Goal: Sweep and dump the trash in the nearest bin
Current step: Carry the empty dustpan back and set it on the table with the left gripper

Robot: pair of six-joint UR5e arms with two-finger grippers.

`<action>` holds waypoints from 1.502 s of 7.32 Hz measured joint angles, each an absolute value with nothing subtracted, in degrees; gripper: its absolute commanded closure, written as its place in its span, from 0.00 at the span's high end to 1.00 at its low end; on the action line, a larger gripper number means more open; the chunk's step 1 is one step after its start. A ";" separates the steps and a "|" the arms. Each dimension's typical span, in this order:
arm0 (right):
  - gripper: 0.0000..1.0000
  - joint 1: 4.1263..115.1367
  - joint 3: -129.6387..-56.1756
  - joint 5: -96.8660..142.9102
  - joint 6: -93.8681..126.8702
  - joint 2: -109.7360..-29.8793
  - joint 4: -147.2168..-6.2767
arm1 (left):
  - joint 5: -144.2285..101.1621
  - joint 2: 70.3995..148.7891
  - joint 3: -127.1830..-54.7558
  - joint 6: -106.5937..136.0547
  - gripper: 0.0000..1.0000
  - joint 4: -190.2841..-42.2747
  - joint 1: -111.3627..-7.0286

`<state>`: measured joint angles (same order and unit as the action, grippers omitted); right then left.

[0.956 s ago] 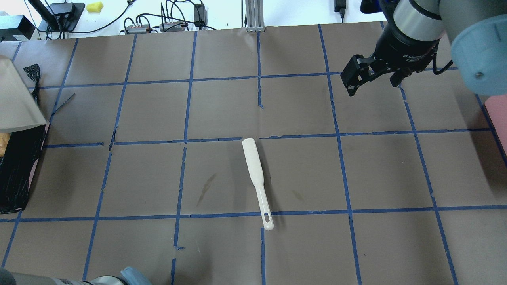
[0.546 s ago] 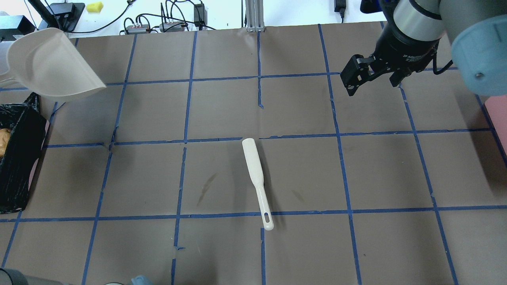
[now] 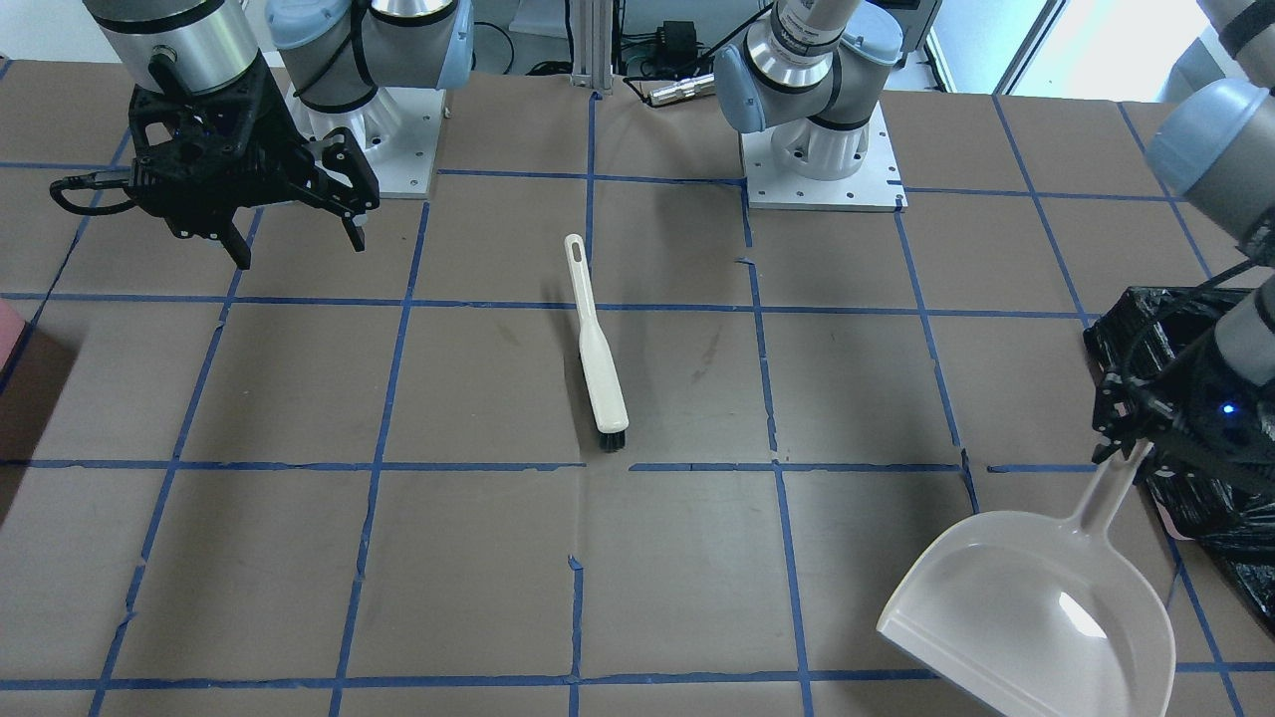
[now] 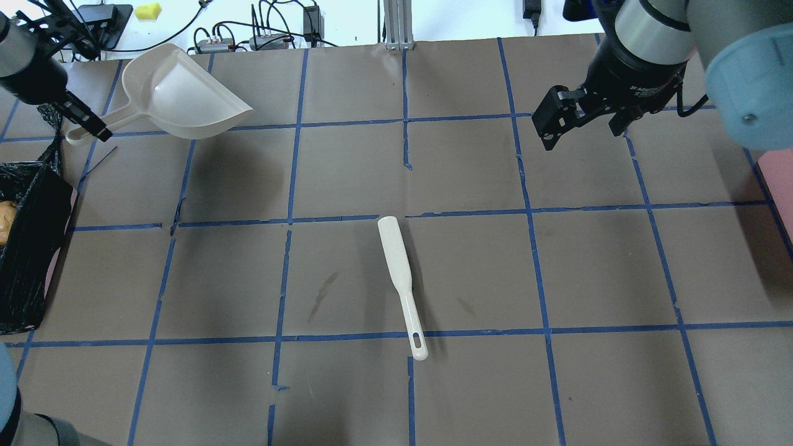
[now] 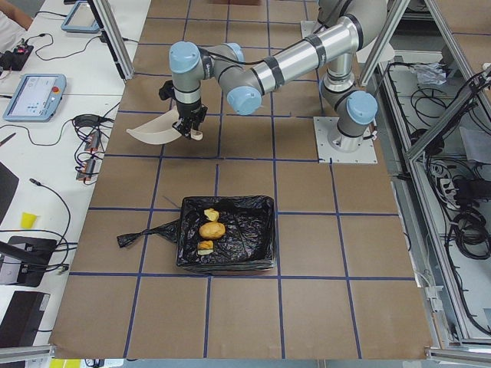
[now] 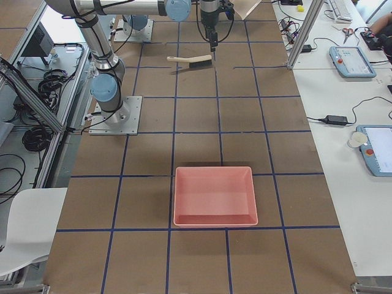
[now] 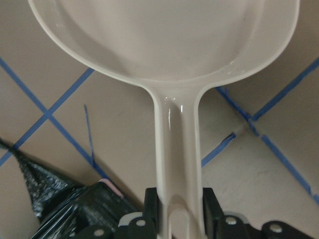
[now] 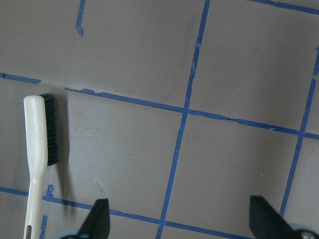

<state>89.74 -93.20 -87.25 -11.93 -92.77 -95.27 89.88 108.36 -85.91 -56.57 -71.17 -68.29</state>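
Note:
My left gripper (image 4: pixel 87 122) is shut on the handle of an empty beige dustpan (image 4: pixel 183 99) and holds it level above the table's far left, beyond the bin. The left wrist view shows the fingers (image 7: pixel 151 209) clamped on that handle. The bin (image 5: pixel 261 230), lined with a black bag, holds the trash: an orange-brown lump (image 5: pixel 212 229), a bread chunk (image 5: pixel 205 247) and a pale chunk (image 5: pixel 210 214). The bin's wall (image 4: pixel 31 248) shows at the overhead view's left edge. My right gripper (image 4: pixel 582 136) is open and empty, hovering at the far right.
A white hand brush (image 4: pixel 399 272) with black bristles lies near the table's middle, handle toward the robot; it also shows in the right wrist view (image 8: pixel 37 149). A pink tray (image 6: pixel 214 196) sits at the table's right end. Cables and boxes lie beyond the far edge.
The dustpan has swung away from over the bin, toward the far side and inward, and turned level. The right arm and the brush have not moved.

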 measured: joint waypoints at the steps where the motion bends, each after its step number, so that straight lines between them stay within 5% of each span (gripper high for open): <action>1: 1.00 89.77 -93.19 -87.24 -11.93 -92.76 -95.27 | 89.55 109.76 -86.16 -48.88 0.00 -70.64 -71.39; 6: 1.00 89.83 -93.22 -87.19 -11.87 -92.67 -95.36 | 85.16 112.55 -87.58 -9.78 0.00 -69.07 -91.10; 11: 1.00 89.83 -93.25 -87.25 -11.95 -92.72 -95.30 | 81.50 113.10 -95.14 3.10 0.04 -55.61 -103.73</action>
